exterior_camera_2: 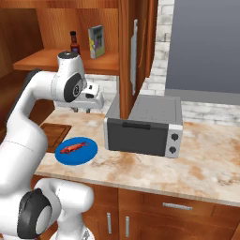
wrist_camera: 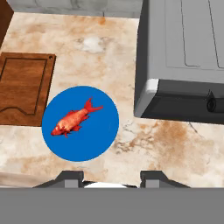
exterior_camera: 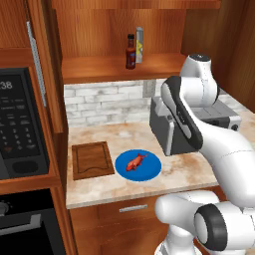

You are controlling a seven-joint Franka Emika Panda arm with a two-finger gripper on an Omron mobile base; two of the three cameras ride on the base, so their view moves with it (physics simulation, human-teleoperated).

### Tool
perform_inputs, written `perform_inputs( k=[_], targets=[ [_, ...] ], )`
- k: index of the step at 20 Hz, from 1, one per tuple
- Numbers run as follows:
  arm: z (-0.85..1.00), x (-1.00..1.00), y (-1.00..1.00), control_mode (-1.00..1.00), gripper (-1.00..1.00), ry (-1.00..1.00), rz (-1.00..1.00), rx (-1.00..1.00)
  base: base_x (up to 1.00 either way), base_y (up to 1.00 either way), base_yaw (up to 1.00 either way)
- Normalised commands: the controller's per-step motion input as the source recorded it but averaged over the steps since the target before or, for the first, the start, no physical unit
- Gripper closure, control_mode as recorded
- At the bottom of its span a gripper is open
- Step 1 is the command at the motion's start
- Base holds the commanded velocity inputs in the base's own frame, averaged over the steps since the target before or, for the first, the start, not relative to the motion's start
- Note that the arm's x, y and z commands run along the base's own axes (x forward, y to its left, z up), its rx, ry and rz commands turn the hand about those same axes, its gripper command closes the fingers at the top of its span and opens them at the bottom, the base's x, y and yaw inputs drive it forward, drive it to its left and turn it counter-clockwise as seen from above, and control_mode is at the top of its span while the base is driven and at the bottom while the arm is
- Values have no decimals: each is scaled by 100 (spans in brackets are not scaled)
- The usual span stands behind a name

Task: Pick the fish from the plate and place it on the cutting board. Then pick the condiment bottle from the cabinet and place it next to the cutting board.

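Right now I see my gripper (wrist_camera: 111,175) hanging well above the worktop (wrist_camera: 175,144), its two dark fingertips (wrist_camera: 70,176) spread wide apart with nothing between them and touching nothing.

Just beyond the fingertips in the hand view lies the plate (wrist_camera: 98,135), flat, round and bright blue. On it lies the fish (wrist_camera: 74,119), slim and red-orange, far smaller than the plate, head toward the lower left and forked tail toward the upper right. It lies a little left of the plate's middle, flat on its side.

Just beside the plate, on its left, is the cutting board (wrist_camera: 24,85), dark brown wood with a groove running near its edge. I see a narrow strip of worktop between board and plate. Nothing lies on the board. On the plate's other side stands a grey toaster oven (wrist_camera: 183,57) with a dark front, near the plate but apart from it.

From the left base view, the fish (exterior_camera: 136,162), plate (exterior_camera: 149,169) and board (exterior_camera: 92,159) lie in a row on the marbled worktop (exterior_camera: 119,187), with a black microwave (exterior_camera: 20,124) at the left.

Farthest off, up in the cabinet (exterior_camera: 99,30), the condiment bottle (exterior_camera: 131,52) stands upright on the shelf (exterior_camera: 94,67): dark, narrow-necked, black cap, red label. A taller grey box (exterior_camera: 139,44) stands just beside it, slightly behind.
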Motion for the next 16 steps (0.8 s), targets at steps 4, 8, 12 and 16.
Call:
perform_inputs(
  k=[4, 8, 12, 16],
  targets=[
    [-6, -4, 2, -100, -100, 0, 0, 0, 0, 0, 0],
    [-17, -11, 9, -100, -100, 2, 0, 0, 0, 0, 0],
    [-23, -14, 15, -100, -100, 1, 0, 0, 0, 0, 0],
    [-19, -10, 21, -100, -100, 0, 0, 0, 0, 0, 0]
  ],
)
